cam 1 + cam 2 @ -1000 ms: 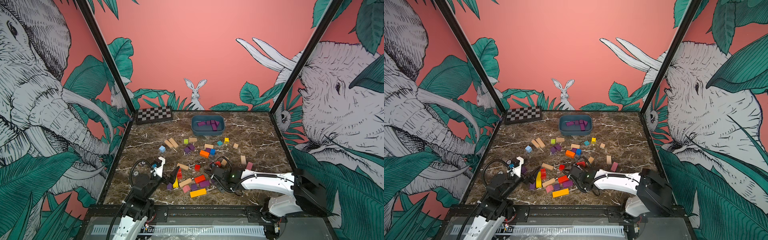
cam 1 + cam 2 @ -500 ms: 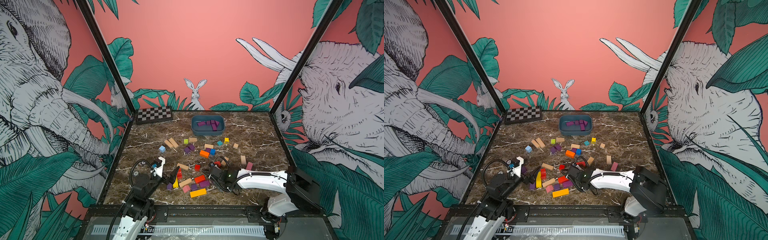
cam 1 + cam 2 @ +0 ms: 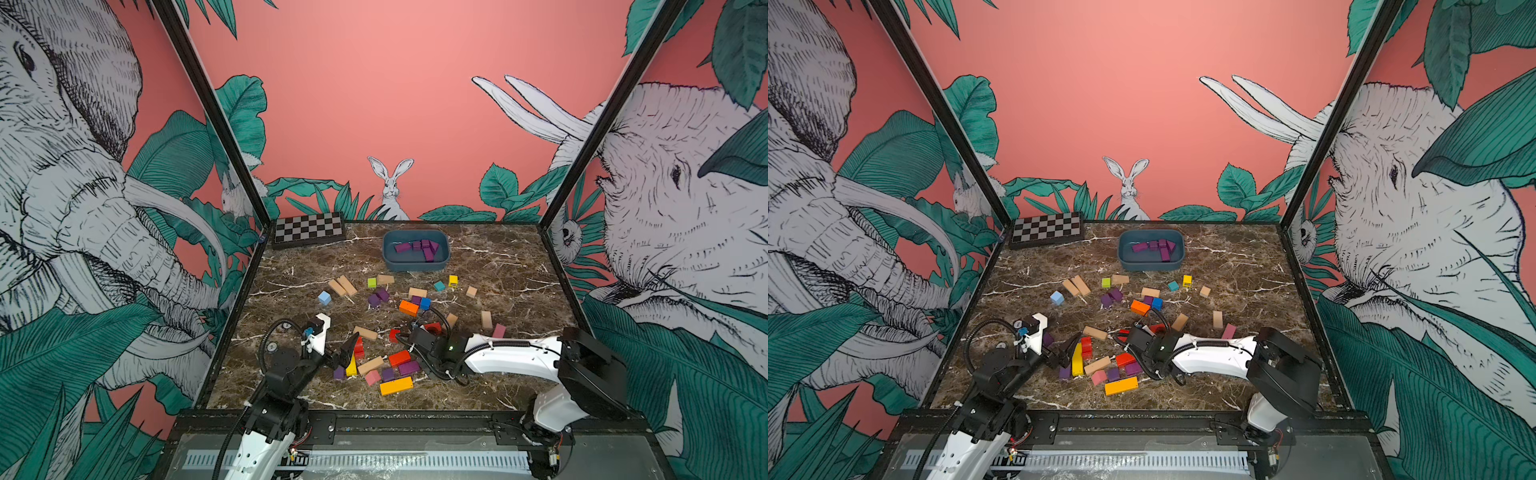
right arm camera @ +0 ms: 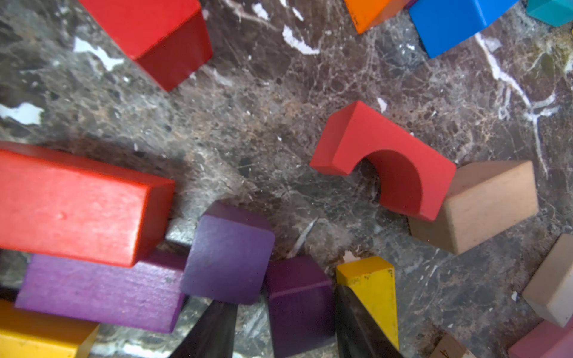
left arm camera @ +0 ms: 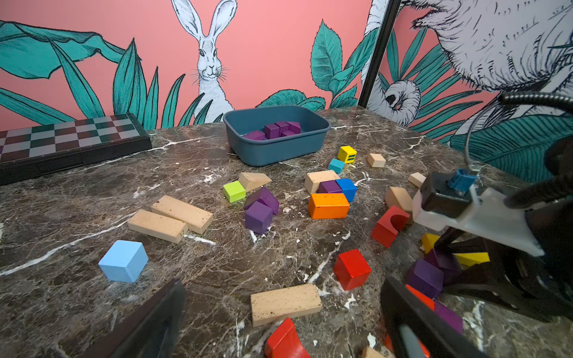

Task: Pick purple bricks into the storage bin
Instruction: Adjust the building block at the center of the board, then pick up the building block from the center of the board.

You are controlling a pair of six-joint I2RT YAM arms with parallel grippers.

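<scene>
Right gripper (image 4: 282,299): your jaws stand part way apart astride a dark purple brick (image 4: 299,310). One finger (image 4: 356,322) looks to lie against its side. A strip of marble shows between the brick and the other finger, so nothing is clamped. The gripper sits low over the block pile by the tabletop's near edge.
Left gripper (image 3: 341,355): your jaws are spread wide with nothing between them, low over the near left part of the tabletop and pointing into the same pile.
Tabletop (image 3: 511,266): dark brown marble, with blocks scattered from its middle to its near edge.
Checkerboard box (image 3: 309,228): lies flat in the far left corner.
Storage bin (image 3: 411,264): stands upright by the middle of the far edge, well apart from both your grippers.
Purple bricks (image 3: 419,248): several lie clustered on the bin's floor. The rest are loose on the marble.
Mid-table pair (image 3: 378,297): two purple bricks touch each other near the tabletop's middle.
Purple bar (image 4: 99,291): lies in the near-edge pile, partly under a red bar (image 4: 71,204).
Purple cube (image 4: 229,257): sits just beside the bar's end and the straddled brick.
Yellow wedge (image 4: 369,288): rests against the outer side of the finger that meets the brick.
</scene>
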